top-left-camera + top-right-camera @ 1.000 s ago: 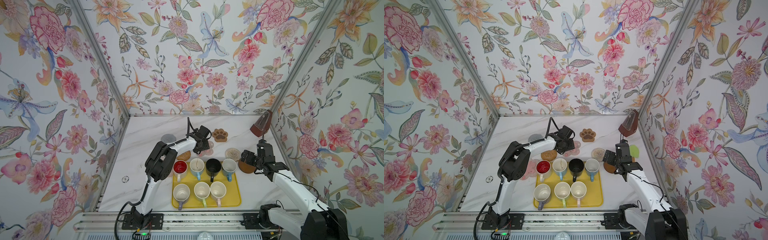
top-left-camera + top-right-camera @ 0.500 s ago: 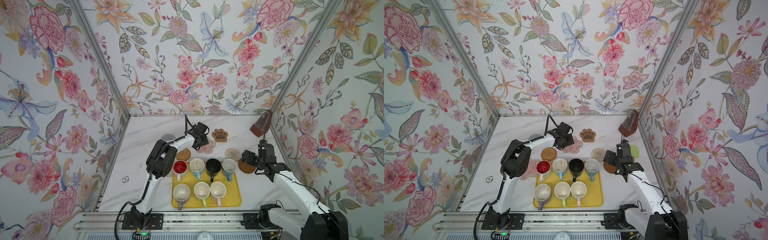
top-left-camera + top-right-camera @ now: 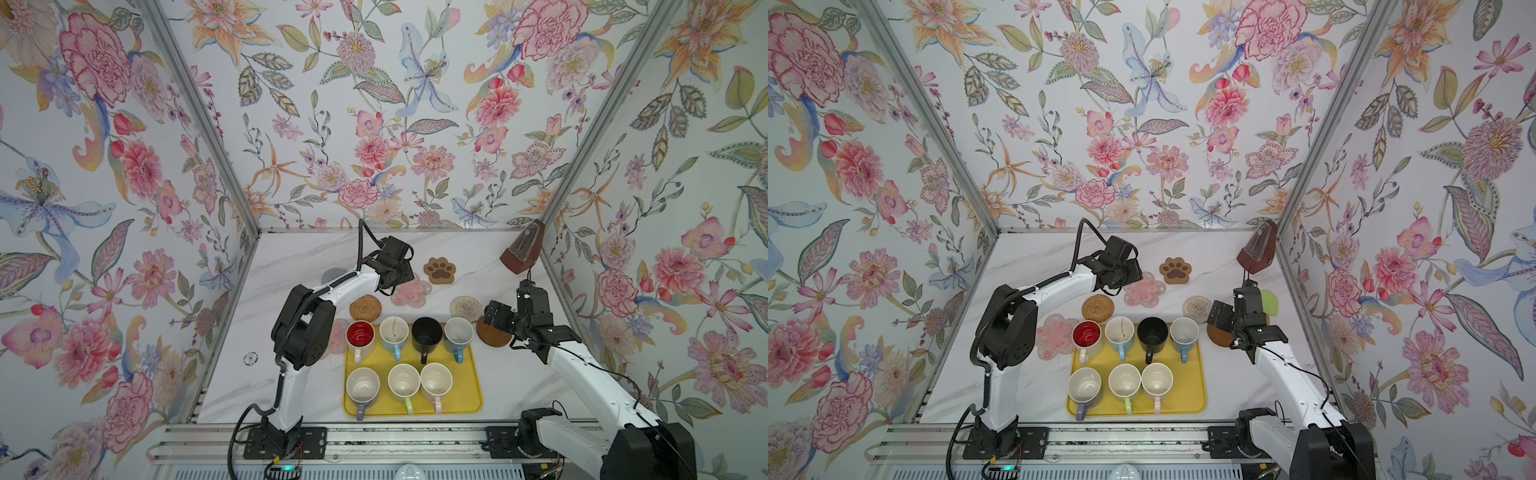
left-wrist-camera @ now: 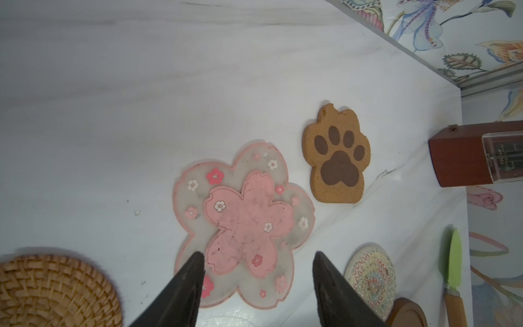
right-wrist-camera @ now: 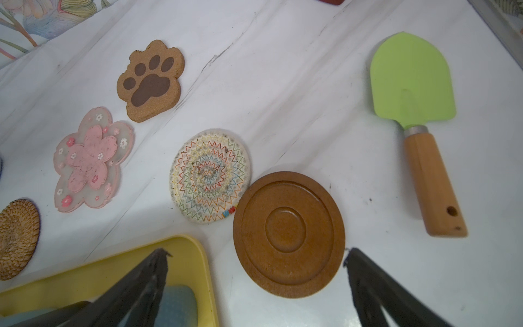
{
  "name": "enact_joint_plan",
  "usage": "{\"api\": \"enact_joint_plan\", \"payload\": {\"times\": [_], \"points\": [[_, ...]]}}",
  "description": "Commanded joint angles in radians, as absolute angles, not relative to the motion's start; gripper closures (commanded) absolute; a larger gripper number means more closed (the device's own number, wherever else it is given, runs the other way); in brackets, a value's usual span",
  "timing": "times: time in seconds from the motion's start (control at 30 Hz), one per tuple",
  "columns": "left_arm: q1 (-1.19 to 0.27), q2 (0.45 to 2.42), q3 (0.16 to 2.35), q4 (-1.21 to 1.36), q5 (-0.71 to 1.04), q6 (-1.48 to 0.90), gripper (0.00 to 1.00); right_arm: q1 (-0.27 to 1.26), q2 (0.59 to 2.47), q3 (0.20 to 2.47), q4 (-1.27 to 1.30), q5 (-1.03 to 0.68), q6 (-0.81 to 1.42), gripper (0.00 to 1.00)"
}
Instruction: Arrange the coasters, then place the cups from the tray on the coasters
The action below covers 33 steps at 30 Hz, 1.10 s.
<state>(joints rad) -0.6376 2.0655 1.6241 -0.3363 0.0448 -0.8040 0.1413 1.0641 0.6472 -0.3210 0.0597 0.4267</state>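
In a top view the mugs (image 3: 404, 380) wait on the yellow tray (image 3: 467, 386), nearer the front edge than both claws, presumably because the coasters come first. In the left wrist view the left claw (image 4: 258, 254) is half-spread and empty, with the pink flower coaster (image 4: 246, 218) just ahead of its tips. In the right wrist view the right claw (image 5: 256, 250) gapes wide and empty around the wooden disc coaster (image 5: 288, 233), which touches the woven coaster (image 5: 209, 175).

Robot lab test booth, dressed up home-style. Flower-print wallpaper panels (image 3: 374, 124) on bare aluminium frame posts (image 3: 204, 124) walling three sides of white marble-look tabletop (image 3: 299, 257). Two white-and-black robot arms (image 3: 582, 370) bolted to grey metal rail (image 3: 415, 446) along its front edge.
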Motion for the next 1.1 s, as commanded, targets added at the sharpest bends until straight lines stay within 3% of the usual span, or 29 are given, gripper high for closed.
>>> {"api": "enact_joint_plan", "payload": {"times": [0.0,0.37,1.07], "points": [[-0.676,2.053,1.566,-0.340,0.026,-0.832,0.36,0.136,1.067,0.661,-0.331,0.054,0.417,0.01],[-0.738,2.124,1.563,-0.317,0.066,-0.894,0.37,0.131,1.037,0.643,-0.332,0.050,0.417,0.01],[-0.712,2.242,1.622,-0.304,0.097,-0.919,0.37,0.118,1.026,0.649,-0.342,0.045,0.411,0.01]]}}
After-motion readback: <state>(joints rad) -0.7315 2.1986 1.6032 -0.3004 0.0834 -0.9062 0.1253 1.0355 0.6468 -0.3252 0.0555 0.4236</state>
